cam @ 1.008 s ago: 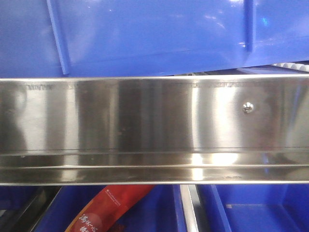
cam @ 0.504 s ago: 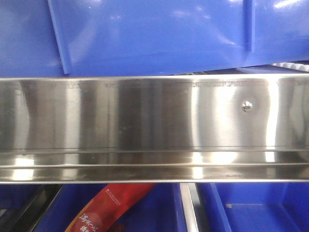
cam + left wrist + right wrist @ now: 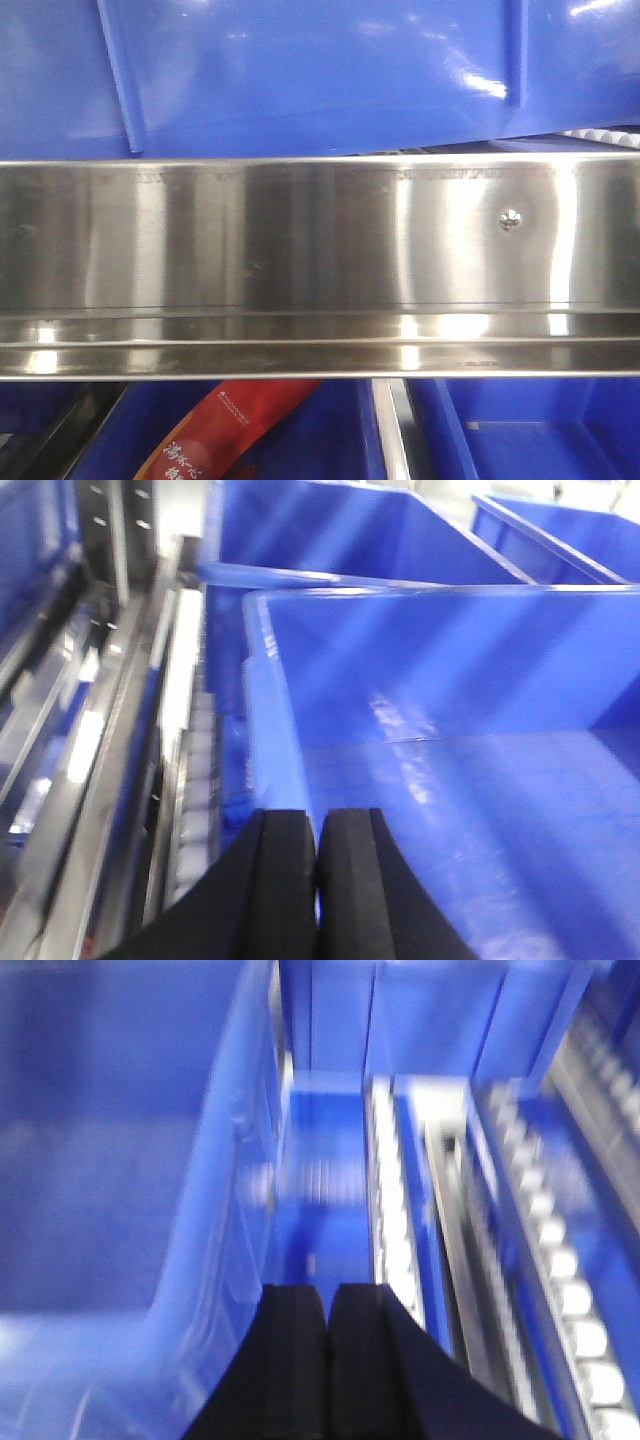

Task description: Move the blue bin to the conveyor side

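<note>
At blue bin [image 3: 450,680] side walls: left pincer [image 3: 318,830], right pincer [image 3: 327,1305], both closed.

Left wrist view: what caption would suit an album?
Left gripper closed on the blue bin at its side wall, beside steel rails.

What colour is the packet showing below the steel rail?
The packet is red with pale lettering, best seen in the front-facing view.

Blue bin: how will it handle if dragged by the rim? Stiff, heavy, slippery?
Probably stiff: the blue bin has a thick rim and raised ribs on its walls, so it should hold shape. Likely light, since the part of its inside in view is bare. The glossy plastic suggests it slides readily and could slip in a pinch grip.
</note>
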`<move>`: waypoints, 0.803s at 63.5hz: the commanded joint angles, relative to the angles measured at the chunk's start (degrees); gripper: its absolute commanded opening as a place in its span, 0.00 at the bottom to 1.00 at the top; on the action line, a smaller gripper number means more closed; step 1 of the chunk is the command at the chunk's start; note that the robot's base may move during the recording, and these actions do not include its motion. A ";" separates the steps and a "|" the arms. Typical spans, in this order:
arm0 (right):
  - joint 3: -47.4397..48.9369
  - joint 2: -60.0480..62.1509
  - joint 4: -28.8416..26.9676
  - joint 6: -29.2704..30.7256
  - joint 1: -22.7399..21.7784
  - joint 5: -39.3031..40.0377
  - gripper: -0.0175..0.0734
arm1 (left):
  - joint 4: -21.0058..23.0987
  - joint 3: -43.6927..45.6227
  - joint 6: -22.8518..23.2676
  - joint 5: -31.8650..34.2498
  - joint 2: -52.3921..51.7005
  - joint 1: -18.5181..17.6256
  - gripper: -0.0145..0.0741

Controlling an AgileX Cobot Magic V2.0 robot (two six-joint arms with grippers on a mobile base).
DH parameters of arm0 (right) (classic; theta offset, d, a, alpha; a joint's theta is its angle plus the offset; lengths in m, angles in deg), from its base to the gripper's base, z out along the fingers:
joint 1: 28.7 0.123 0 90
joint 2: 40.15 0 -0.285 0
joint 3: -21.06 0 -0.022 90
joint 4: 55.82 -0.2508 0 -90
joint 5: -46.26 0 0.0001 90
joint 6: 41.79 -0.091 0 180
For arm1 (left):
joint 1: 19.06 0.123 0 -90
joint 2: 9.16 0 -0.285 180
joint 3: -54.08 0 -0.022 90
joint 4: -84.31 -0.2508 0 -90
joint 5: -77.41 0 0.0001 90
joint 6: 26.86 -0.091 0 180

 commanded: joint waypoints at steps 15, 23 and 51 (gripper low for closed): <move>16.81 -19.68 1.88 0.62 3.35 -1.67 0.10 | 0.04 9.14 0.04 -6.01 10.39 0.04 0.15; 22.83 -26.36 4.58 0.62 4.96 -1.67 0.11 | 0.04 9.27 0.04 -6.31 11.21 0.04 0.15; 25.00 -32.95 3.72 0.62 5.05 -1.67 0.63 | 0.04 9.27 0.04 -6.11 11.34 0.04 0.15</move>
